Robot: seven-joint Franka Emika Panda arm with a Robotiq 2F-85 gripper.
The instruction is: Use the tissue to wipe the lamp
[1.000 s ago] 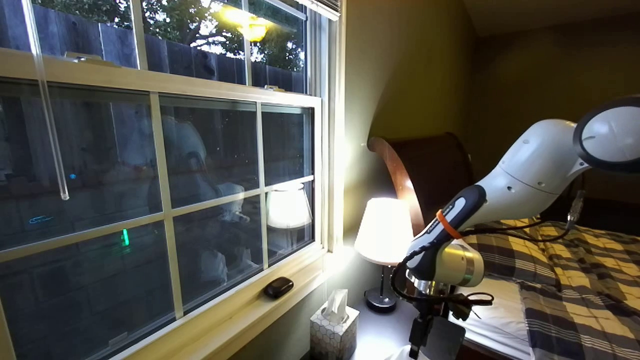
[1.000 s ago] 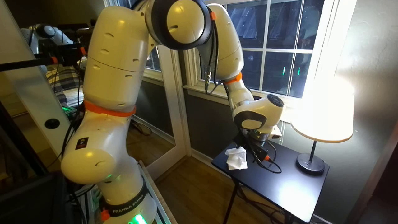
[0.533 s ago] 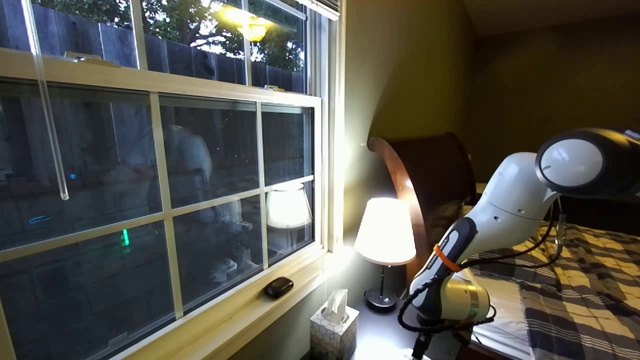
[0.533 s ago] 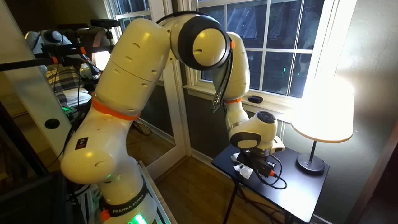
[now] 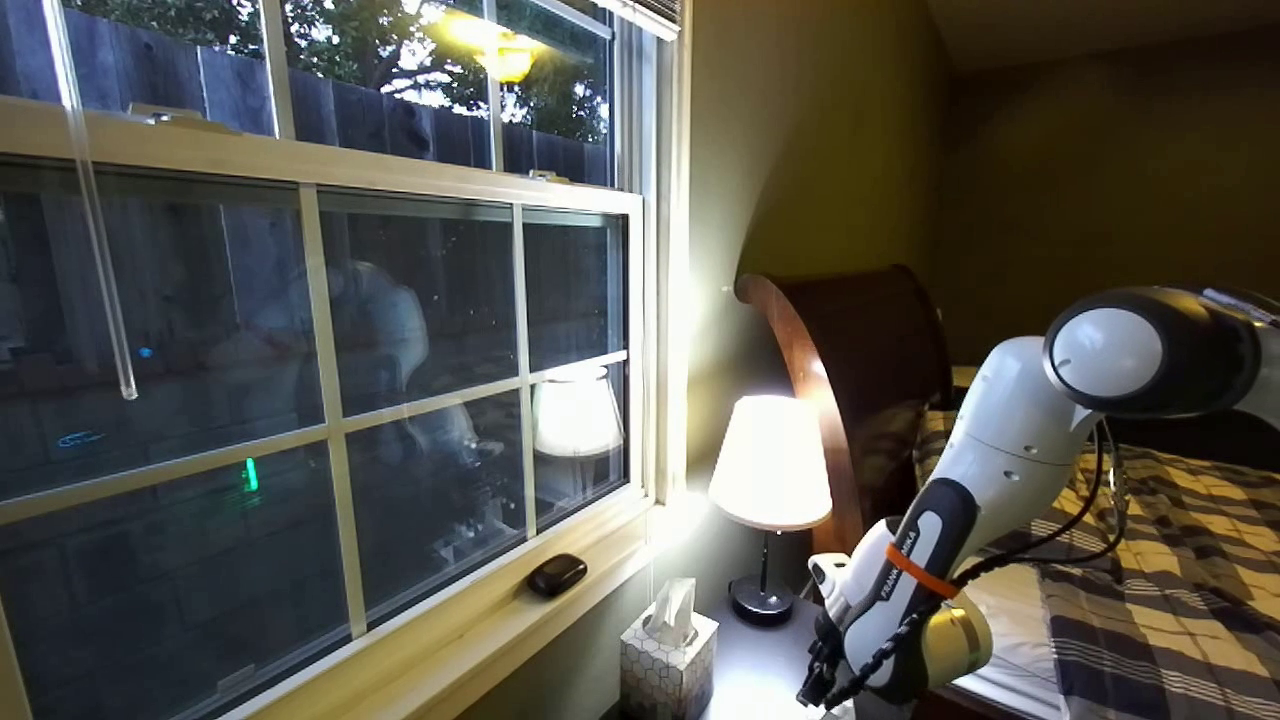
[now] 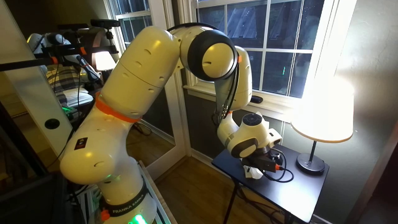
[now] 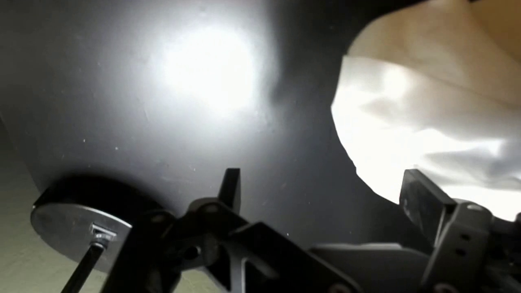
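The lamp glows with a cream-white shade (image 5: 770, 465) in both exterior views (image 6: 323, 115). Its round dark base (image 7: 81, 232) shows at lower left in the wrist view. The crumpled white tissue (image 6: 253, 173) shows under the gripper near the table's front edge. It fills the right side of the wrist view (image 7: 374, 122), behind the right finger (image 7: 423, 199). I cannot tell whether that finger touches it. My gripper (image 7: 321, 170) is open, with bare table between its fingers. In an exterior view the gripper (image 5: 815, 690) is low over the table, apart from the lamp.
The dark side table (image 6: 289, 186) bears the lamp. A patterned tissue box (image 5: 668, 665) with a sheet sticking up stands beside the window sill. A small black object (image 5: 557, 575) lies on the sill. A bed (image 5: 1150, 520) is on the far side.
The arm has lowered, and the wrist has tilted so that the gripper points more toward the lamp. The tissue shows farther right and lower in an exterior view.
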